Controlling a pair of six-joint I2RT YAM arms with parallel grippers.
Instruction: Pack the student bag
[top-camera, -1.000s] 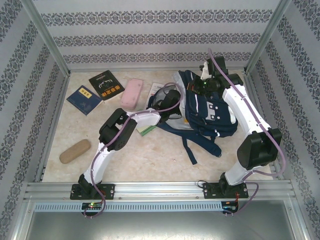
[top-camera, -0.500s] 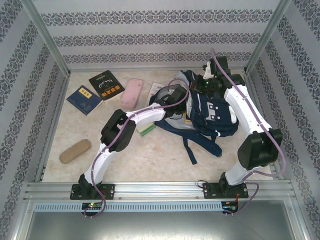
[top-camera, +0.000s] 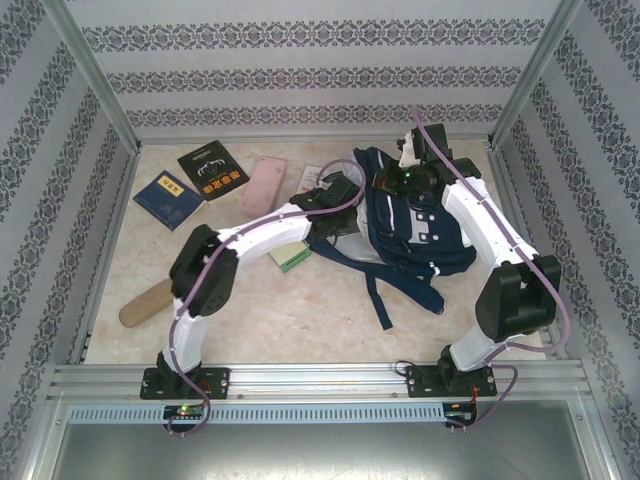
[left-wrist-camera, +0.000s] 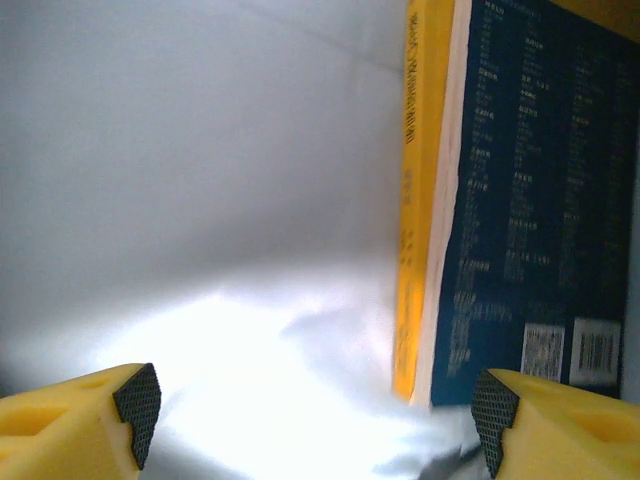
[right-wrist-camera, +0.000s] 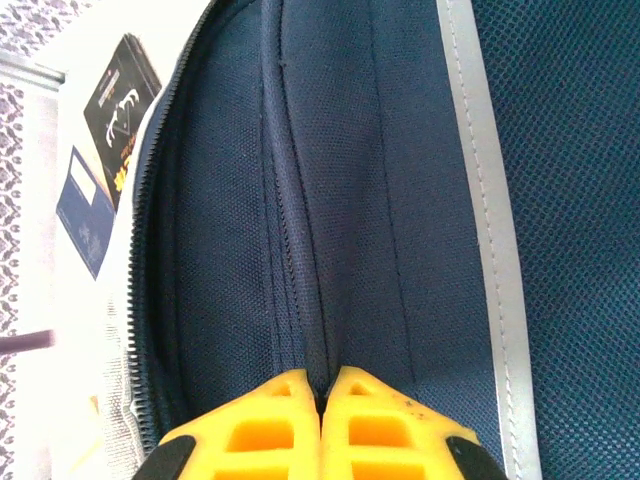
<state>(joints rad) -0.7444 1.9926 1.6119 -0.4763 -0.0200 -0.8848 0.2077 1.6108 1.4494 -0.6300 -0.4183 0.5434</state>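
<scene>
Top external shows the navy student bag (top-camera: 418, 232) unzipped, straps trailing.

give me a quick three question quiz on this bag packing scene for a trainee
1. True or false: the right gripper is shut on a fold of the student bag.
2. Pick one: the spine of the book ahead of the open left gripper is A red, B yellow, C green.
3. Short answer: in the top view, what colour is the pouch lying just right of the black book?

Key: 1 true; 2 B; 3 pink.
</scene>
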